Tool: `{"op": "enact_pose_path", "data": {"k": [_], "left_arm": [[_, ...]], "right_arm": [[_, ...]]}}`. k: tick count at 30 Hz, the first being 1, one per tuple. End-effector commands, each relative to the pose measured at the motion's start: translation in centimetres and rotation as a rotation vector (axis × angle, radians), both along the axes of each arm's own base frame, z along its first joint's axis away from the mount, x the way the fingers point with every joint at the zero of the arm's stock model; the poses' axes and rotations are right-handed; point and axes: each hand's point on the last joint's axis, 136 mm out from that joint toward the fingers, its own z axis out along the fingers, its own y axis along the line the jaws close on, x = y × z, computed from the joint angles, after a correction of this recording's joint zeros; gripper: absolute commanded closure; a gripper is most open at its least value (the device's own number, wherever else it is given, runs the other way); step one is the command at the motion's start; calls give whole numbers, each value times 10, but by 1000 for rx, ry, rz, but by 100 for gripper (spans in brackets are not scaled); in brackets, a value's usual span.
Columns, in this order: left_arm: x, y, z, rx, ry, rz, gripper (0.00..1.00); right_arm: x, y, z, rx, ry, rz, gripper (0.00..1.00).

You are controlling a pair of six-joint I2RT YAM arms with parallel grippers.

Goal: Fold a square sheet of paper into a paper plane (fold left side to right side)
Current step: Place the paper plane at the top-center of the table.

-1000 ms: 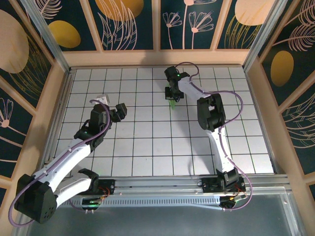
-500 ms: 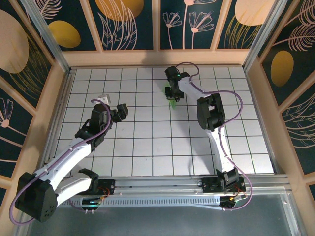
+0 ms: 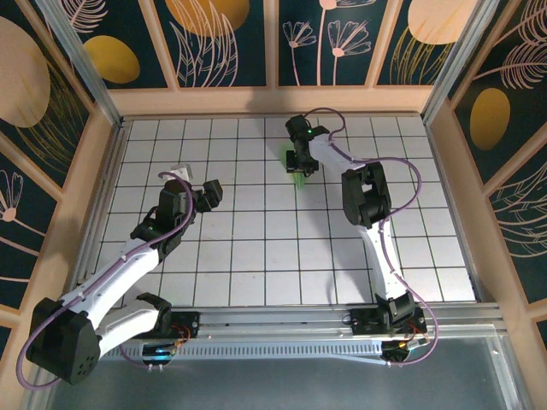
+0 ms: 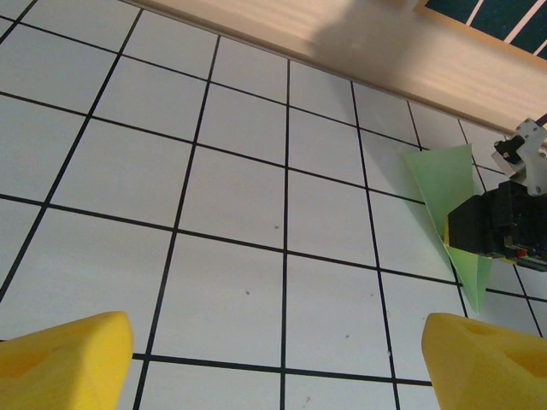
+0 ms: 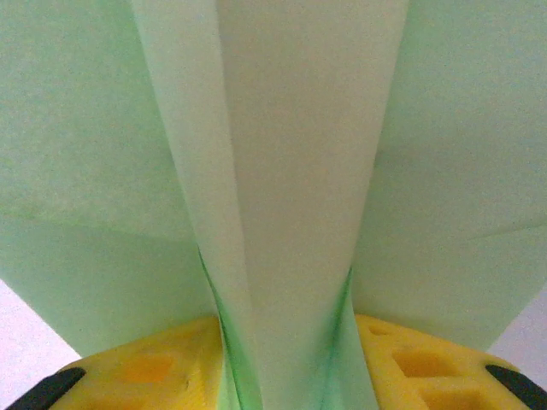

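Far back on the white tiled table [image 3: 256,256], near the middle of the back wall, is the paper plane [image 3: 298,178]. It is pale green and folded into a thin dart with a pointy tip. I cannot tell if it rests on the tiles or hangs just over them.

The right gripper [image 3: 298,160] is right on top of the plane. Seen from that wrist, its two yellow pads [image 5: 145,371] stand one on each side of the plane's middle fold. The wings spread out to both sides. The pads are very close to the fold. I cannot tell if they squeeze it or just stand next to it.

The left gripper [image 3: 195,186] is well apart from the plane, over the left part of the table. Its yellow fingers are spread wide, with nothing between them but bare tiles.

I think the plane is very light and thin. It can bend or crumple fast, so a soft pinch is enough. The tiles look smooth, so the plane may slide if something pushes it from the side. The middle fold has many layers of paper, so it is likely the stiffest part. That looks like the best place to hold, about halfway along the plane. The wings are floppy and would bend in a grip. The tip is thin and would squash, so it is better left alone.
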Motion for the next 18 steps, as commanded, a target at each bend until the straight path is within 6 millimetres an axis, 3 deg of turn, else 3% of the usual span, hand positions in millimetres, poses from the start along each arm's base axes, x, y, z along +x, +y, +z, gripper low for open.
{"op": "enact_pose_path", "data": {"k": [1,8,18], "left_arm": [[8,-1,18,-16,-39,10,13],[11,-4,16,-17,-27,1,12],[12,-8,11,-26,-9,-11,12]], "right_arm": [[-9,-7,5,-31,11,-18,59],[-11,-4,22,-20,-15,-9,62],[-15,-2,30,2,-25,-26,62]]}}
